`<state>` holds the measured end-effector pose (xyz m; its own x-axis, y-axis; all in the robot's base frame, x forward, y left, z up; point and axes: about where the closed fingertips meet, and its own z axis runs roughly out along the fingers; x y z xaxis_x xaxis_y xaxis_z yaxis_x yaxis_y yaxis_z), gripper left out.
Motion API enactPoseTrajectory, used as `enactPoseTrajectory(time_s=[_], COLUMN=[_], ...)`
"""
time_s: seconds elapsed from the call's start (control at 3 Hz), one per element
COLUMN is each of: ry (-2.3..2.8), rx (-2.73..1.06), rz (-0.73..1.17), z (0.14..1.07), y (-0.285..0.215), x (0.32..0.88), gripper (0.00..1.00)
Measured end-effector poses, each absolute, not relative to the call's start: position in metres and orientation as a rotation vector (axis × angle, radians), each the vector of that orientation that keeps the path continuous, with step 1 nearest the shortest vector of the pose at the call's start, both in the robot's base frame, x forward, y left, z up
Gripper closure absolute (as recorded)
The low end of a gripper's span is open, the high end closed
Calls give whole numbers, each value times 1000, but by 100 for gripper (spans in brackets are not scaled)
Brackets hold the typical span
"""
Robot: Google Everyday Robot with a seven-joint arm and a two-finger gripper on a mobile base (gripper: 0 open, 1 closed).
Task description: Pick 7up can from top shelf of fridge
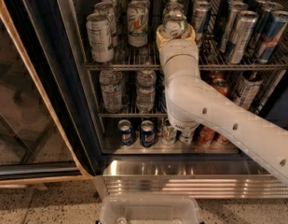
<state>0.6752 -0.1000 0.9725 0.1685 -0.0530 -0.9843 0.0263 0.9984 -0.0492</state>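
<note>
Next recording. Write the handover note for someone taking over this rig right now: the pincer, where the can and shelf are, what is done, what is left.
Pincer: raised to the top shelf inside the fridge, at a front-row can; this view does not confirm a grip.
7up can: the one at the pincer, upright, in the front row; the arm hides its base. A like can stands one place to its left.
Done: the reach to the can.
Left: confirm the grip, then draw the can out of the fridge.
</note>
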Motion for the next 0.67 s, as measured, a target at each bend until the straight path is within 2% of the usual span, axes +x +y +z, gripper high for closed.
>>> enactPoseTrajectory(time_s=[0.33,0.67], ry=[1400,1403], rx=[-22,-25], rz=[-56,-52], z=[973,973], y=[-100,-100], x=[675,675], gripper=[100,100])
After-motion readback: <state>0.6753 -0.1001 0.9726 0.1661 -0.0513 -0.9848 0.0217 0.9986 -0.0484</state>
